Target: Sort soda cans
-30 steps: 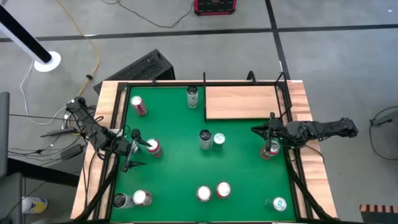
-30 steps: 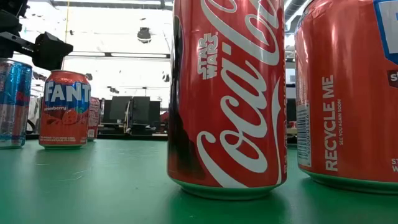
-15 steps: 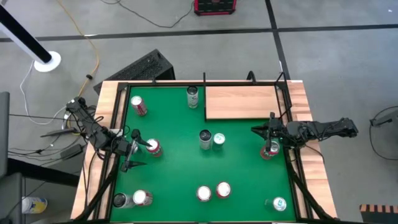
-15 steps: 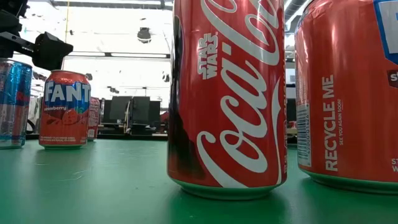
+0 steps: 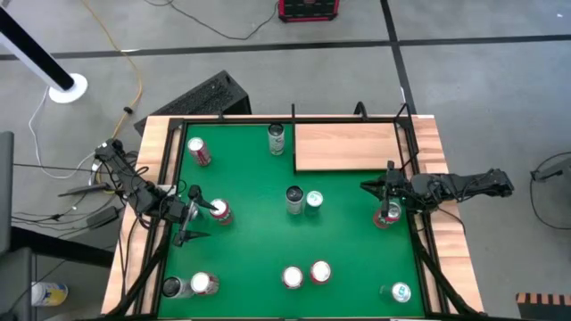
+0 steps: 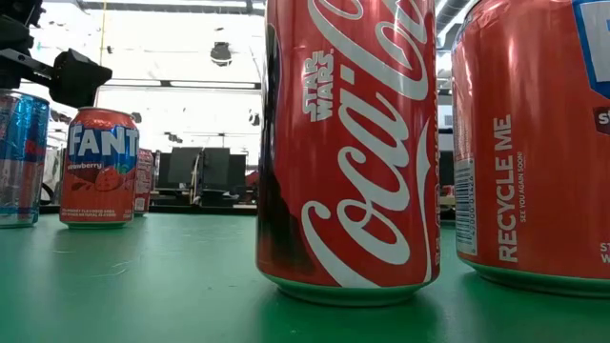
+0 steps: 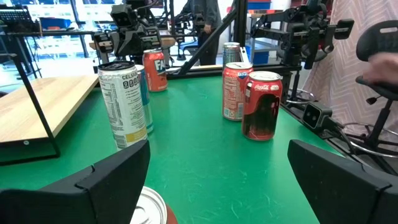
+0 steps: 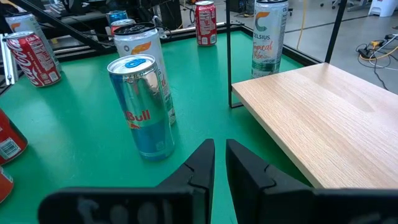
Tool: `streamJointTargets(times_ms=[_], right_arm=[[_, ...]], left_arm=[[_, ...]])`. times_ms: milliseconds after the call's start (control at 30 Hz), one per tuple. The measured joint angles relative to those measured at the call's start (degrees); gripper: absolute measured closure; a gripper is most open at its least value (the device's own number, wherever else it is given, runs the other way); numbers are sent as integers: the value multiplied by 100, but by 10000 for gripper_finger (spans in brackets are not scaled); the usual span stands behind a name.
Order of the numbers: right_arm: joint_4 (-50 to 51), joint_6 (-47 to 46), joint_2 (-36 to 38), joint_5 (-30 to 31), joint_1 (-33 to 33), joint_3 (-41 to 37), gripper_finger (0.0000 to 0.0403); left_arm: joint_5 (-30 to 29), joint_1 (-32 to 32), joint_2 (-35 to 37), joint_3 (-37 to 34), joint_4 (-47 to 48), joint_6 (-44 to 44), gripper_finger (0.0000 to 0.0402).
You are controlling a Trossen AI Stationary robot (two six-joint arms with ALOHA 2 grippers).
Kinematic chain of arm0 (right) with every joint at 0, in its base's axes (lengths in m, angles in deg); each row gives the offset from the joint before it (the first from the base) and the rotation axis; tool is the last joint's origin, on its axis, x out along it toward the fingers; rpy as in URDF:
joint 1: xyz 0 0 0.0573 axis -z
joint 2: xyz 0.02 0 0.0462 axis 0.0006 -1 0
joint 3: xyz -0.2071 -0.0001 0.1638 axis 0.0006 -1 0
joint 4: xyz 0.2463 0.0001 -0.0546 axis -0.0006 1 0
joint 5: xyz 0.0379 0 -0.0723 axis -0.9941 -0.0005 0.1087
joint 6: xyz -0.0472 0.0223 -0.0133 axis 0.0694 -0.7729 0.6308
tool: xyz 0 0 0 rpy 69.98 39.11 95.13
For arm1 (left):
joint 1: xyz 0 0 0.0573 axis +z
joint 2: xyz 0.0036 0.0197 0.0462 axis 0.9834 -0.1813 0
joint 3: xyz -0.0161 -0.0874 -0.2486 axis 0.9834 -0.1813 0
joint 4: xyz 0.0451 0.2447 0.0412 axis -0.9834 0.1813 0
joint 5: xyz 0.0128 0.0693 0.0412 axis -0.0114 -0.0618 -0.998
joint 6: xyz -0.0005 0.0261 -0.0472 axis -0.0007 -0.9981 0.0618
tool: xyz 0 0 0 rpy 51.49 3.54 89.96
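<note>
Soda cans stand upright on their bases across the green table top (image 5: 250, 241). My left gripper (image 5: 190, 214) is open at the table's left side. A red can (image 5: 219, 211) stands just off its fingertips, and its silver top (image 7: 149, 208) shows low between the wide-spread fingers, apart from them. My right gripper (image 5: 382, 189) is shut and empty at the right side, beside a red can (image 5: 386, 217). A blue-silver can (image 8: 143, 109) and a taller white can (image 8: 140, 43) stand ahead of it at the table's centre.
A raised wooden platform (image 5: 348, 145) fills the far right corner. A tall can (image 5: 276, 138) and a red can (image 5: 198, 152) stand at the far edge. Two red cans (image 5: 306, 275), a blue-silver can (image 5: 399, 292) and a near-left pair (image 5: 187, 285) line the near edge.
</note>
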Motion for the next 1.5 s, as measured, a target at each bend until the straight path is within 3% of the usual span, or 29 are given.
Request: streamJointTargets(times_ms=[400,633,1067,1333,1500], right_arm=[[0,-2,-1,-2,1,-1,335],[1,-17,0,-1,1,-1,335],[-175,-1,1,3,4,-16,335],[-1252,170,1,80,7,-17,335],[-2108,629,-9,-188,-66,-13,335]], left_arm=[[8,0,0,2,-4,-20,33],[-30,3,0,-5,-105,461,33],[-7,6,0,-7,-1836,-577,33],[-15,6,0,-7,-2117,193,33],[-458,8,0,-5,-2171,601,33]])
